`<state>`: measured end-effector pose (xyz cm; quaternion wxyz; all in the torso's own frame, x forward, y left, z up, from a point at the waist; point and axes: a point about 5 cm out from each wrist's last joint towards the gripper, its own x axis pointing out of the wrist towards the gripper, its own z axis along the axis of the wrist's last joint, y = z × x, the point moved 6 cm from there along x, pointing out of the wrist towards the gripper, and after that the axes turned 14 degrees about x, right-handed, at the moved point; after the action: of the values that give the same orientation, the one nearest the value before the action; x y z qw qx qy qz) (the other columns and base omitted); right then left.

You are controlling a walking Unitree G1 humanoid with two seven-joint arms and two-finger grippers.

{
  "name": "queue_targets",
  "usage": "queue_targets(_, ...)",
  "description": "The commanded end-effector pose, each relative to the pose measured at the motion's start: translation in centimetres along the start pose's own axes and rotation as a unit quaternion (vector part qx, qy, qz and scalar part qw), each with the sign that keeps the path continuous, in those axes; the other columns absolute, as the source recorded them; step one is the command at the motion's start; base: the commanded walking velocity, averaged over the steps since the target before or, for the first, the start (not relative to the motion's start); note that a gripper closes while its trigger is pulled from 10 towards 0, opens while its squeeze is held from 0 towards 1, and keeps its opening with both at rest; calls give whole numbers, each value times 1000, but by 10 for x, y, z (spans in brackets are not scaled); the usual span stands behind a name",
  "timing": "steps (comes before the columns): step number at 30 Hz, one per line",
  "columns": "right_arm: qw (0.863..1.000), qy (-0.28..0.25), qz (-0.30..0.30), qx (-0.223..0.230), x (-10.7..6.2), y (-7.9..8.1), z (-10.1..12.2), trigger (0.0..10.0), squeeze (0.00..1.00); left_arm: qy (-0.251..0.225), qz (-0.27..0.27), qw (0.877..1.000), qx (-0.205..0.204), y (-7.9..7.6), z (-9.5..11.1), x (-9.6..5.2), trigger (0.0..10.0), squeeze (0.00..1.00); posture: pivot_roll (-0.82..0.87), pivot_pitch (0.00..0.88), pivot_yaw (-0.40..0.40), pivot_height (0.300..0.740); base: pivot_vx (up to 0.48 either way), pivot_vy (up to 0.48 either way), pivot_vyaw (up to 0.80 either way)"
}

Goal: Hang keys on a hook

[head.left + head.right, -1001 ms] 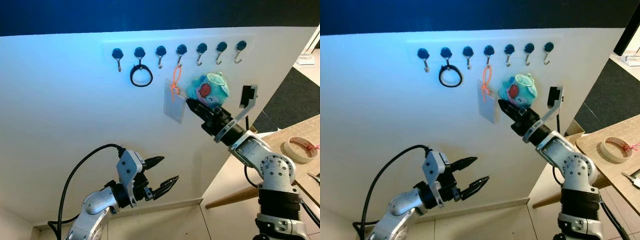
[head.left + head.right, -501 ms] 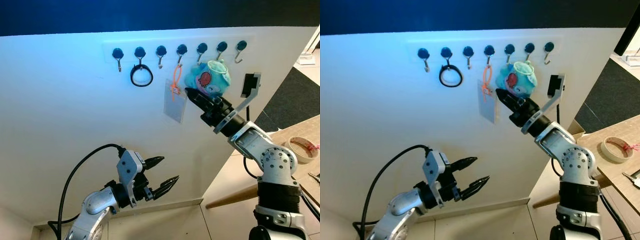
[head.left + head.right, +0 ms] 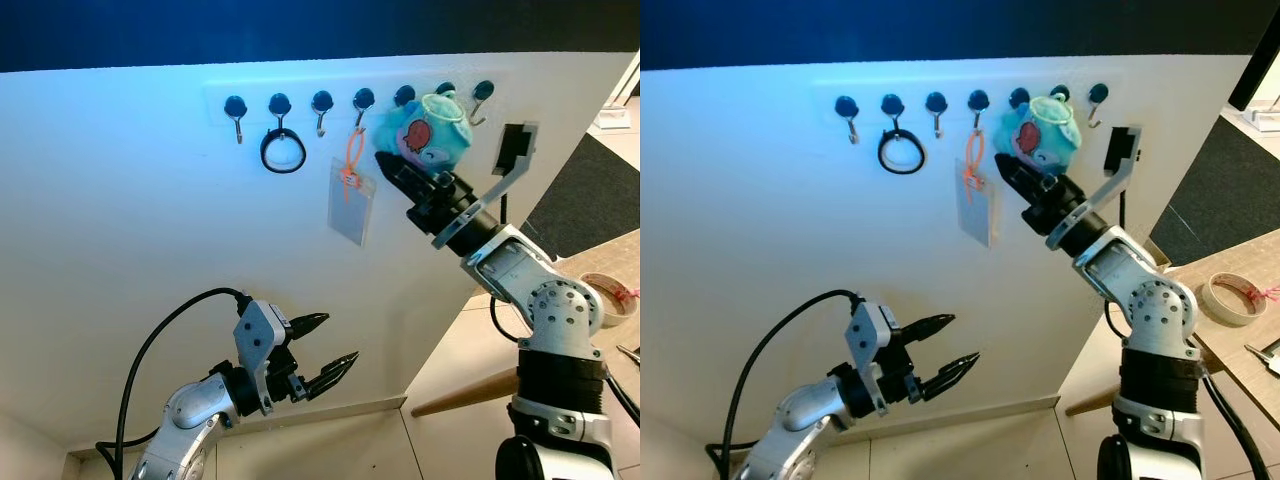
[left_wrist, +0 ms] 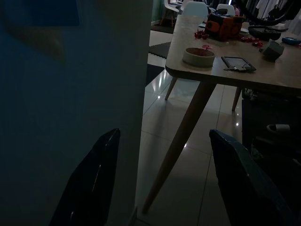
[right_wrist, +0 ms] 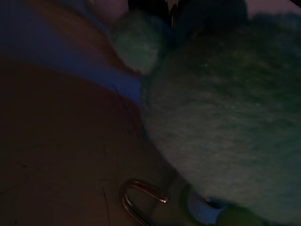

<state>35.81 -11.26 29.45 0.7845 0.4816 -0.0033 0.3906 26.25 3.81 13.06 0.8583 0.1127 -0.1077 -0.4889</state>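
Note:
A row of several black-capped metal hooks (image 3: 321,105) runs along the white wall. My right gripper (image 3: 402,172) is raised to that row and is shut on a teal plush keychain (image 3: 432,130). The plush sits between the fifth hook (image 3: 404,97) and the sixth and hides part of them. In the right wrist view the fuzzy plush (image 5: 225,117) is close up, with a bent metal hook (image 5: 141,197) beside it. My left gripper (image 3: 340,338) hangs low in front of the wall, open and holding nothing.
A black ring (image 3: 283,152) hangs from the second hook. A clear badge on an orange strap (image 3: 349,200) hangs from the fourth. A wooden table (image 3: 580,275) with a tape roll (image 3: 600,298) stands at the right, its slanted leg (image 4: 181,141) near the wall's corner.
My right gripper has lifted the plush keychain up and to the right, from below the hook row to level with the fifth and sixth hooks. The left arm has stayed still.

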Motion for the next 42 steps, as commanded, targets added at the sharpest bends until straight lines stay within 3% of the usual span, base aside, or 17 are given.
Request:
queue_targets(1, 1000, -10, 3, -3, -4, 3, 4, 10000, 0, 8, -12, 1000, 3, -4, -2, -1, 10000, 0, 60, 109, -13, 740, 0, 0, 0)
queue_targets(16, 999, -7, -33, 17, -18, -17, -11, 10000, 0, 8, -19, 1000, 3, -6, -2, -1, 10000, 0, 59, 101, -11, 740, 0, 0, 0)
queue_targets(42, 998, -17, -62, 21, -28, -33, -13, 10000, 0, 9, -20, 1000, 6, -6, -2, -1, 10000, 0, 62, 106, -11, 740, 0, 0, 0)
